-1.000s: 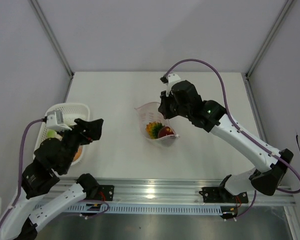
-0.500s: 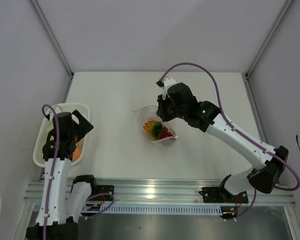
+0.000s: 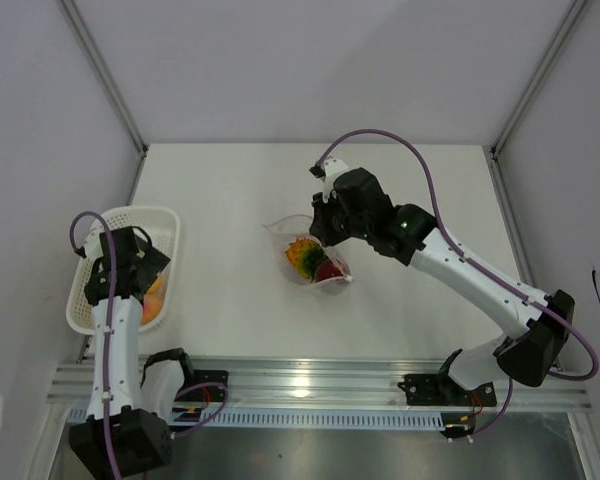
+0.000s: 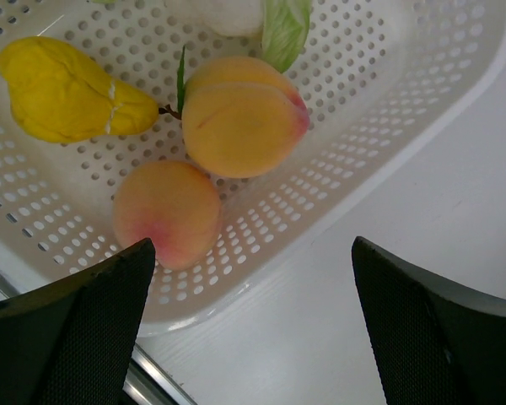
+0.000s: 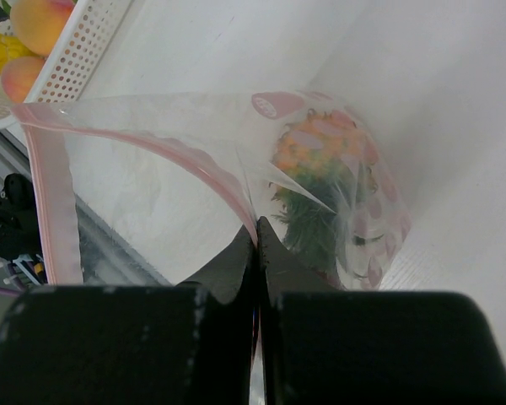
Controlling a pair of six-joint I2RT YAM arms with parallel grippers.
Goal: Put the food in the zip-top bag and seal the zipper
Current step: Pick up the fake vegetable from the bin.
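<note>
Mid-frame, the right gripper (image 5: 255,234) is pinching the zip-top bag (image 3: 286,236) shut-jawed by its pink zipper (image 5: 52,190), with the food (image 3: 308,256) lying inside. At the left edge, the left gripper (image 4: 251,253) is hovering wide open over a white basket (image 4: 388,110) holding peaches (image 4: 240,114).

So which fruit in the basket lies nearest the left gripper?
The smaller pink-orange peach, right by the left gripper; the bigger peach and the yellow pear lie farther off.
</note>
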